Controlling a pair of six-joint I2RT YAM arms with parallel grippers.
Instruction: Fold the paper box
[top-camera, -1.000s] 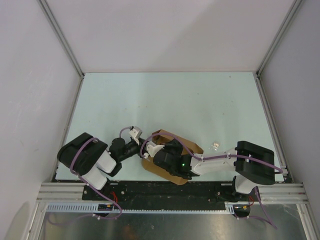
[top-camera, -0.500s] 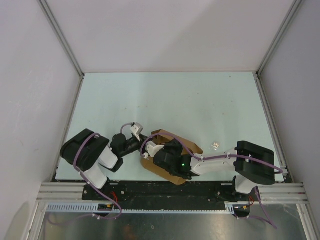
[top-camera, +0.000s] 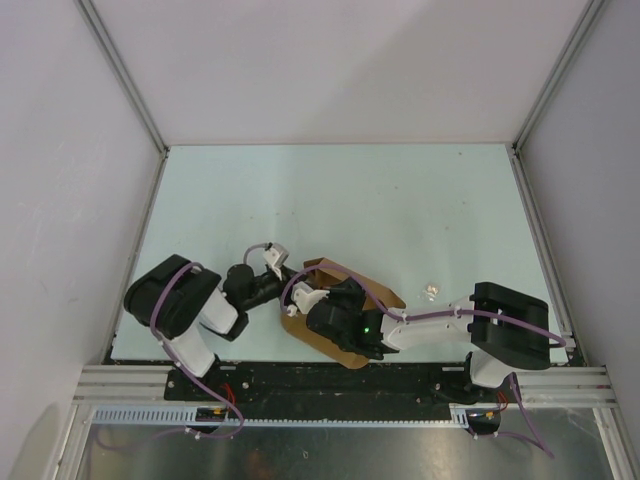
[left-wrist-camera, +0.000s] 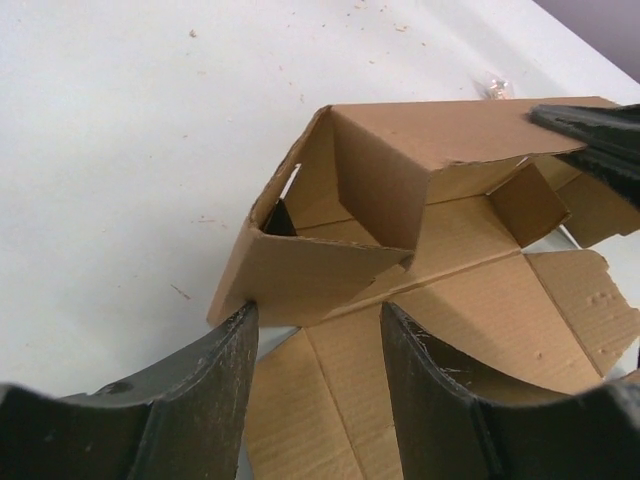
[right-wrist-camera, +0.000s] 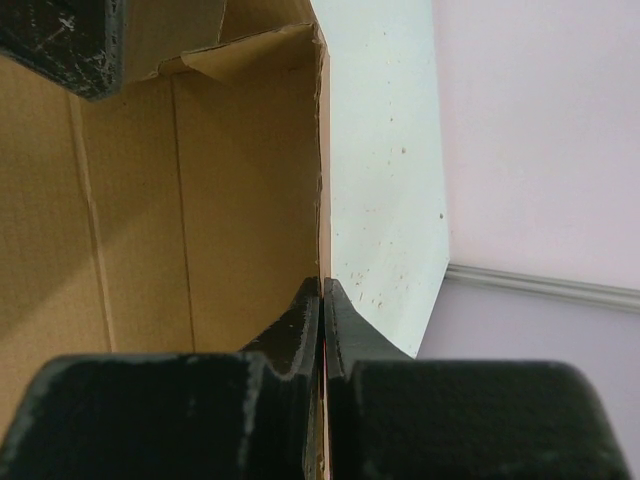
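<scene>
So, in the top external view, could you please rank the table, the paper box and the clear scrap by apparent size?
Largest to smallest:
1. table
2. paper box
3. clear scrap
No close calls.

Top cam overhead, wrist cams close-up, all share paper box (top-camera: 388, 294)
</scene>
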